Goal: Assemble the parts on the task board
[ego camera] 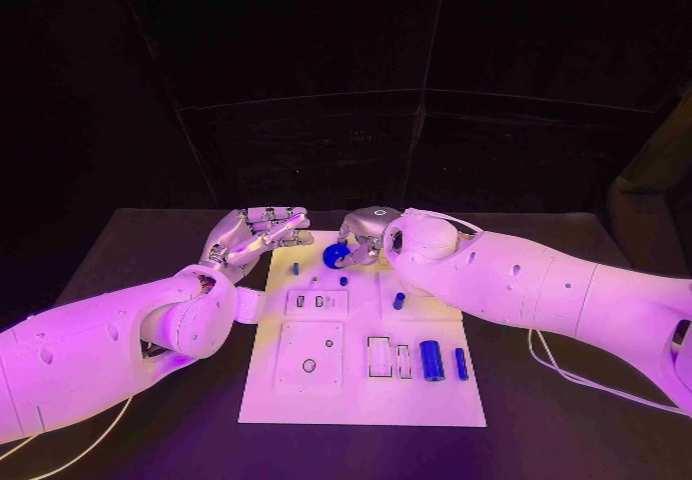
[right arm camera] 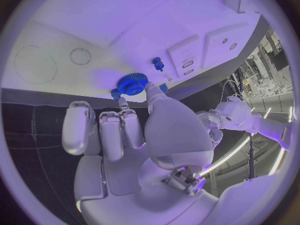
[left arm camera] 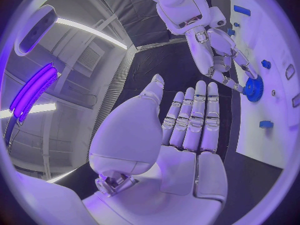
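One blue gear (ego camera: 336, 256) pinched in right hand (ego camera: 368, 232) fingertips; left hand (ego camera: 257, 235) spread, empty

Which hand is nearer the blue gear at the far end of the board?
Right. The right hand pinches the blue gear over the white board. The left hand is open, off the board's far left corner, apart from the gear.

blue gear (ego camera: 336, 256) at task board's (ego camera: 433, 400) far edge.

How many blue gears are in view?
1. The blue gear sits at the far end of the task board, pinched by the right hand. Others may be hidden behind the arms.
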`<action>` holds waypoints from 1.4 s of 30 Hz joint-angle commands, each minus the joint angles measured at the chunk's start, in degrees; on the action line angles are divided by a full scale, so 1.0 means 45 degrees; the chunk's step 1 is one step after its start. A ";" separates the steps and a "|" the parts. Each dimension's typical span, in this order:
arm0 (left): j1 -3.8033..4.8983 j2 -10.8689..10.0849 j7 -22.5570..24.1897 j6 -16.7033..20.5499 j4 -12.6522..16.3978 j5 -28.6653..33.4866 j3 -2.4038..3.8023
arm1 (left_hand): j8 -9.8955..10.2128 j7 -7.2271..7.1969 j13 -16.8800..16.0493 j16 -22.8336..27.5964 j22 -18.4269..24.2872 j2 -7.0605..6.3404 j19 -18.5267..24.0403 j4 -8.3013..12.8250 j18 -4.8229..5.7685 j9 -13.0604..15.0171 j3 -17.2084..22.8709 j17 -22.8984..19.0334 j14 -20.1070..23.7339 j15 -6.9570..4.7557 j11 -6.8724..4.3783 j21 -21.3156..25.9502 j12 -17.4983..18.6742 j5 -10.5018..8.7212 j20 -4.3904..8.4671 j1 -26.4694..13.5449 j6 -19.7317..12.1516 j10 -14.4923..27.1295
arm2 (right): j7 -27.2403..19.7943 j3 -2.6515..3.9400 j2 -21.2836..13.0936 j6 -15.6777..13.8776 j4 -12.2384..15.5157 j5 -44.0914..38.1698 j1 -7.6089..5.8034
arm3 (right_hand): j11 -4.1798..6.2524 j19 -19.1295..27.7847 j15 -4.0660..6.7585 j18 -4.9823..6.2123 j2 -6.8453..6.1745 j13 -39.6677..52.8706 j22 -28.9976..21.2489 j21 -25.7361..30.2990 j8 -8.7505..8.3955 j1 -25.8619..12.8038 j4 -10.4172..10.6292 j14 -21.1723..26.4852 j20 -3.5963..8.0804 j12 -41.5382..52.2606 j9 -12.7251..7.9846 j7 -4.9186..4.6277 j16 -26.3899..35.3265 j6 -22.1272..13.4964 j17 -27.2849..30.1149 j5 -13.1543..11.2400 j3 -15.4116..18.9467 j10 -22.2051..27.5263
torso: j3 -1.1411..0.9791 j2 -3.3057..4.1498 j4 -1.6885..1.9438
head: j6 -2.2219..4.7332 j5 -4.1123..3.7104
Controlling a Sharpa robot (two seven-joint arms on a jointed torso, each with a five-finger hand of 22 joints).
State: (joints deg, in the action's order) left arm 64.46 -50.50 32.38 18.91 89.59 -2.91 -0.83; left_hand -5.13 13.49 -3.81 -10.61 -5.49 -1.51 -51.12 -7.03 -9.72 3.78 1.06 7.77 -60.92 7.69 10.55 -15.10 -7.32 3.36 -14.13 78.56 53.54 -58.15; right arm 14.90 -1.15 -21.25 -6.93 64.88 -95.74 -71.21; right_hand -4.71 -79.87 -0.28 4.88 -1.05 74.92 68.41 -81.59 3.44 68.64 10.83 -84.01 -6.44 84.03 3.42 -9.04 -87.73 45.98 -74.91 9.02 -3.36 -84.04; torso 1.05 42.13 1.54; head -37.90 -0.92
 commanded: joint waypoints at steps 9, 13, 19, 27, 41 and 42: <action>0.0026 -0.0017 0.0029 -0.0102 0.0021 -0.0029 0.0010 | 0.0079 0.0092 0.0011 0.0050 0.0025 0.0105 -0.0098 0.0078 -0.0184 -0.0005 -0.0015 0.0019 -0.0056 0.0035 0.0010 0.0064 0.0070 -0.0039 -0.0021 -0.0020 -0.0056 -0.0003 | -0.0374 -0.0015 -0.0180 0.0375 -0.0009 0.1246 -0.0004 | 0.0218 -0.0101 0.0239 -0.0169 0.0212 0.2191 0.0153 -0.0114 0.0069 0.0096 0.0030 -0.1076 0.0220 0.0123 0.0097 0.0111 -0.0087 0.0454 -0.2115 0.0128 0.0070 -0.0573 | 0.0005 0.0000 0.0013 | -0.0048 0.0012; 0.0027 -0.0016 0.0011 -0.0116 0.0007 -0.0029 0.0010 | 0.0079 0.0092 0.0011 0.0050 0.0025 0.0105 -0.0098 0.0078 -0.0184 -0.0005 -0.0015 0.0019 -0.0056 0.0035 0.0010 0.0064 0.0070 -0.0039 -0.0021 -0.0020 -0.0056 -0.0003 | -0.0606 -0.0015 -0.0365 -0.0454 0.0079 0.1239 -0.0003 | 0.0236 -0.0196 0.0274 -0.0207 0.0291 0.2268 0.0334 -0.0191 0.0141 0.0311 -0.0087 -0.1089 0.0268 0.0199 0.0144 0.0123 -0.0105 0.0855 -0.2169 0.0334 0.0072 -0.0633 | 0.0004 -0.0003 0.0008 | -0.0049 0.0007; 0.0026 -0.0022 0.0002 -0.0121 -0.0013 -0.0029 0.0010 | 0.0083 0.0095 0.0011 0.0055 0.0029 0.0108 -0.0099 0.0087 -0.0183 -0.0006 -0.0017 0.0020 -0.0055 0.0036 0.0012 0.0068 0.0075 -0.0039 -0.0022 -0.0019 -0.0059 0.0001 | -0.1446 -0.0016 -0.0796 -0.2740 0.0411 0.1337 0.0000 | 0.0220 -0.0297 0.0271 -0.0246 0.0257 0.2340 0.0526 -0.0274 0.0169 0.0617 -0.0329 -0.1099 0.0281 0.0268 0.0160 0.0095 -0.0121 0.1140 -0.2211 0.0778 0.0064 -0.0692 | -0.0012 -0.0006 -0.0008 | -0.0020 0.0009; 0.0026 -0.0061 -0.0003 -0.0117 -0.0090 -0.0029 0.0010 | 0.0083 0.0095 0.0011 0.0055 0.0029 0.0108 -0.0099 0.0087 -0.0183 -0.0006 -0.0017 0.0020 -0.0055 0.0036 0.0012 0.0068 0.0075 -0.0039 -0.0022 -0.0019 -0.0059 0.0001 | -0.4166 -0.0021 -0.2167 -0.4539 0.1167 0.4470 -0.0005 | 0.0186 -0.0262 0.0245 -0.0240 0.0062 0.2131 0.0492 -0.0253 0.0019 0.1027 -0.0713 -0.1064 0.0259 0.0022 0.0089 0.0052 -0.0064 0.0960 -0.2066 0.0825 0.0071 -0.0542 | -0.0025 -0.0037 -0.0065 | 0.0115 -0.0043; 0.0024 -0.0020 -0.0026 -0.0245 -0.0151 -0.0029 0.0007 | 0.0086 0.0089 0.0008 0.0065 0.0043 0.0121 -0.0115 0.0137 -0.0185 -0.0003 -0.0017 0.0029 -0.0072 0.0034 0.0008 0.0077 0.0080 -0.0038 -0.0021 0.0008 -0.0051 -0.0012 | -0.4577 -0.0034 -0.5196 -0.2014 0.1836 0.6106 -0.0047 | 0.0168 -0.0091 0.0140 -0.0190 -0.0416 0.1647 0.0227 -0.0113 0.0241 0.2377 -0.1945 -0.1044 0.0156 -0.0569 0.0163 0.0005 -0.0024 0.1543 -0.2009 0.0889 0.0000 -0.0106 | -0.0111 -0.0089 -0.0272 | 0.0184 -0.0260; 0.0023 -0.0008 -0.0027 -0.0262 -0.0161 -0.0029 0.0007 | 0.0085 0.0087 0.0007 0.0065 0.0045 0.0123 -0.0117 0.0144 -0.0186 -0.0002 -0.0016 0.0031 -0.0075 0.0033 0.0007 0.0078 0.0079 -0.0038 -0.0020 0.0013 -0.0048 -0.0016 | -0.4612 -0.0036 -0.5298 -0.1944 0.1785 0.6114 -0.0045 | 0.0164 -0.0086 0.0137 -0.0188 -0.0441 0.1616 0.0219 -0.0108 0.0221 0.2430 -0.2000 -0.1047 0.0154 -0.0607 0.0153 -0.0002 -0.0029 0.1518 -0.2025 0.0886 0.0001 -0.0079 | -0.0124 -0.0076 -0.0264 | 0.0195 -0.0294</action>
State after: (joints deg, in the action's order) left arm 64.47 -50.64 32.11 18.78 88.87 -2.91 -0.84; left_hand -4.93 13.49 -3.81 -10.61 -5.38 -1.51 -51.32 -6.70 -9.71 3.78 1.06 7.85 -60.92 7.69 10.55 -15.10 -7.32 3.36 -14.33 78.56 53.54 -58.15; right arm -3.64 -1.33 -44.82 -19.46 72.97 -70.75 -71.30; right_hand -4.08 -80.67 0.53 4.87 -2.98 74.92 69.49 -82.30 4.44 78.89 2.08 -84.04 -5.64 81.57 4.17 -9.03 -87.98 52.41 -74.95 12.69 -3.36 -83.83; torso 0.60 41.73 0.42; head -37.11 -1.92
